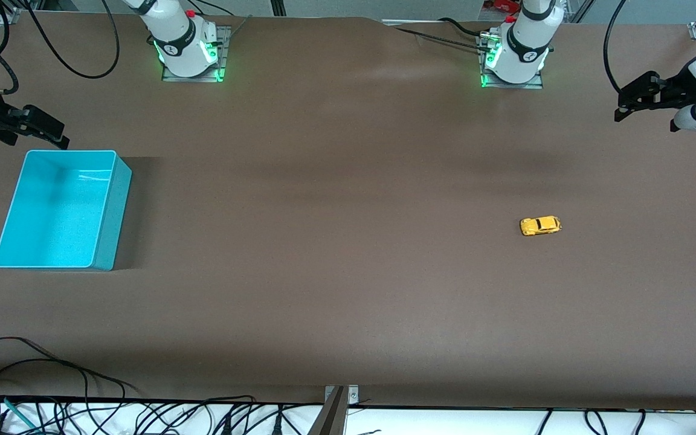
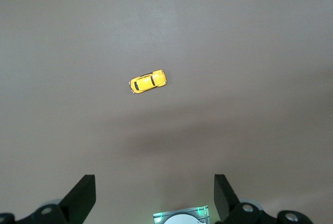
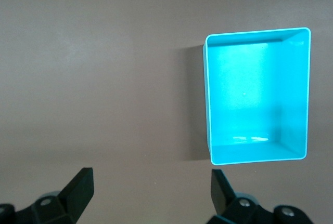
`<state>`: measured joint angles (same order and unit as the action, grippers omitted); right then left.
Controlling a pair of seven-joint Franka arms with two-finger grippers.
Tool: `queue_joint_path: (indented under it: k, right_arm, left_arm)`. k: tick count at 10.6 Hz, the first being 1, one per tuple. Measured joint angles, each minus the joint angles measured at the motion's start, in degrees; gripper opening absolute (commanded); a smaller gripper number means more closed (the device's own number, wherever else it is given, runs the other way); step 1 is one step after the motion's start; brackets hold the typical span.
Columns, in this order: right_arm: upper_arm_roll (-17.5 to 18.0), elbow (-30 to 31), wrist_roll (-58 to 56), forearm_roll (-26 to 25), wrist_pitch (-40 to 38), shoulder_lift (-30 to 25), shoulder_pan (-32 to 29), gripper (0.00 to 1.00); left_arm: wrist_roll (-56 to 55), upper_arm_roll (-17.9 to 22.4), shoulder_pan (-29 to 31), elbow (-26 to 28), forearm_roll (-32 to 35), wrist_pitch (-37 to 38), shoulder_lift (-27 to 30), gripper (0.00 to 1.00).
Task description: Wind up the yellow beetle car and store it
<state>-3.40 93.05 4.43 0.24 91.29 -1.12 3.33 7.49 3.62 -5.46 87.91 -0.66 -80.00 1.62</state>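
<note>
Yellow beetle car (image 1: 540, 225) sits untouched on the bench (image 1: 348, 272), below the left pincer (image 2: 155, 195), fingers apart; right pincer (image 3: 152, 193), also apart, waits above the turquoise bin (image 3: 208, 104).

**Turquoise bin sits alone at the right arm's end**

I see a turquoise bin (image 1: 58, 208) resting upright on the brown table (image 1: 336, 254), its open inside bare. Black cables (image 1: 52, 386) sprawl along the table edge nearest the front camera.

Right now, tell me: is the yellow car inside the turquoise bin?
No, the yellow car sits on the bare table, apart from the empty turquoise bin.
</note>
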Motion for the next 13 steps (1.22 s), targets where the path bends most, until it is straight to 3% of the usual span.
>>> queue_joint_path:
  k: [13]
  right_arm:
    - [0.4, -0.3, 0.0, 0.0, 0.0, 0.0, 0.1, 1.00]
  left_arm:
    - [-4.9, 0.1, 1.1, 0.0, 0.1, 0.1, -1.3, 1.00]
